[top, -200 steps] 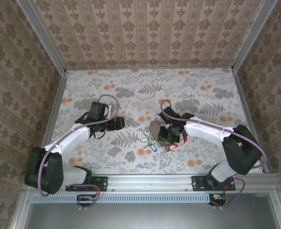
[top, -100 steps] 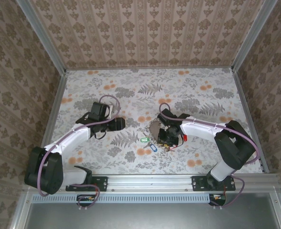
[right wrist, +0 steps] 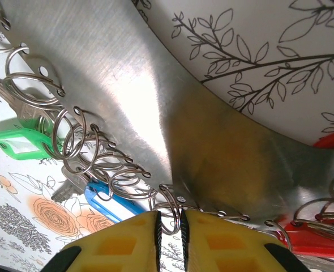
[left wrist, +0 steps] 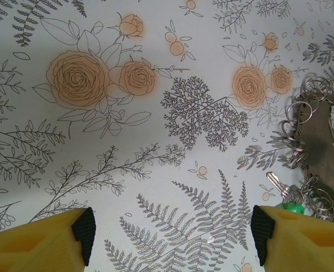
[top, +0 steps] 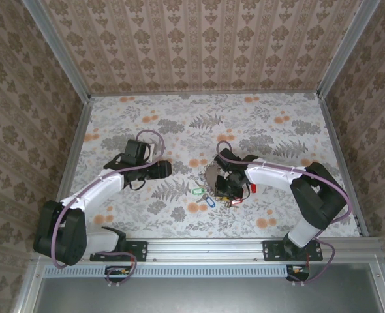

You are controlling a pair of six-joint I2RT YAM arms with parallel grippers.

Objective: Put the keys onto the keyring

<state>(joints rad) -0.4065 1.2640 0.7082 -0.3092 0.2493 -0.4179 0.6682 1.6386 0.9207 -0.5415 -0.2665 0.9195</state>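
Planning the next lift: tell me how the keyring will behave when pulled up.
Likely stiff: the keyring looks like a brushed metal band, so it should move as one piece. Its split rings hang loose through holes and would probably swing. The right pincer nips just one ring, so the band may pivot.

Bench (top: 147, 124): floral print, orange roses, grey ferns. Patterned walls (top: 205, 45) around bench. Metal rail (top: 205, 246) along bench's near edge.

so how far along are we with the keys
Done: green key and blue key seem to hang from small rings along the keyring. In hand: right claw pinches one small ring; left claw hovers open. Left: a red key lies by the keyring, its attachment unclear.
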